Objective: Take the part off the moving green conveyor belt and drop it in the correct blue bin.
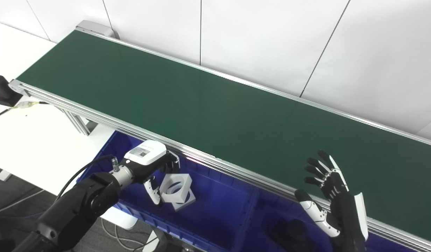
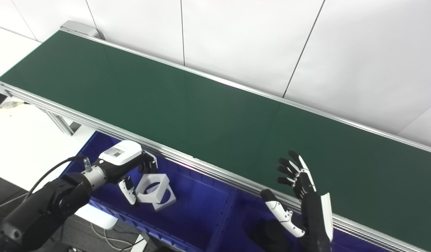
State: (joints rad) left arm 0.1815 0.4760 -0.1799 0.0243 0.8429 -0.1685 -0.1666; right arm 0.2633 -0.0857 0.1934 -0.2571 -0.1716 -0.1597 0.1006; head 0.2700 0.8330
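The green conveyor belt (image 1: 208,101) runs from upper left to lower right and carries no part. My left hand (image 1: 150,164) is over the left blue bin (image 1: 215,210), below the belt's near rail. Its fingers and thumb are closed around a white block with a round hole (image 1: 176,185), held tilted just above a second white block (image 1: 184,202) lying in that bin. My right hand (image 1: 333,194) is open with fingers spread, raised at the belt's near edge on the right, holding nothing.
A second blue bin (image 1: 268,210) lies to the right of the first and holds a dark round part (image 1: 289,231). The aluminium rail (image 1: 236,171) runs between belt and bins. A white table (image 1: 29,136) and a black device (image 1: 3,91) are at the left.
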